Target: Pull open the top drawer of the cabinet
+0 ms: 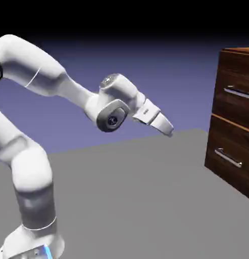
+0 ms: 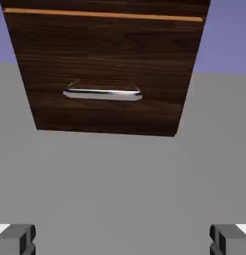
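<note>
My arm: one, white, its gripper [image 2: 123, 240] with two fingertips set wide apart.
Cabinet [image 1: 231, 121]: one, well apart from my gripper, at the exterior view's right.
Drawer fronts: two, stacked.
Top drawer [image 1: 237, 91]: one, the upper front, shut.
Bar handles: two, one per front.

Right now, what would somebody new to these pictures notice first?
Probably the bulky white robot arm with grey joint caps, rising at the exterior view's left and reaching toward the middle. Next comes the dark brown wood-grain cabinet at that view's right edge, with its silver bar handles. In the hand view, the lower wood-grain drawer front fills much of the upper half, above the widely parted grey fingertips.
</note>
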Available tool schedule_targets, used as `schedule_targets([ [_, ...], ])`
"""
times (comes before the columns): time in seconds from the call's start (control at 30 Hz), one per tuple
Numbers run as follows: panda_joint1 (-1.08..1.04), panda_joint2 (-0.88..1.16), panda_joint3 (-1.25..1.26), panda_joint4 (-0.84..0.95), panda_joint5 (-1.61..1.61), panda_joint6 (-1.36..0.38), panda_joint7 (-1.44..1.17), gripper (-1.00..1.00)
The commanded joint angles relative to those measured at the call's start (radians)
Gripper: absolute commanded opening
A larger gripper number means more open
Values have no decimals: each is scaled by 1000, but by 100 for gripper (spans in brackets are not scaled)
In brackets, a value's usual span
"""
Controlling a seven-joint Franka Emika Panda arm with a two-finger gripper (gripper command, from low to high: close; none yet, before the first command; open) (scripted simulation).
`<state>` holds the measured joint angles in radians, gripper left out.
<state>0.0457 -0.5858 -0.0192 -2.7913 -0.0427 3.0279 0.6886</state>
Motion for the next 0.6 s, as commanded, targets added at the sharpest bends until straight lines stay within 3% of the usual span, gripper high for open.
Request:
schedule_targets([
  [0.0,28,-13,-16,16,-35,-8,-44,0],
  [0.57,503,-235,-286,279,-638,-136,-783,0],
])
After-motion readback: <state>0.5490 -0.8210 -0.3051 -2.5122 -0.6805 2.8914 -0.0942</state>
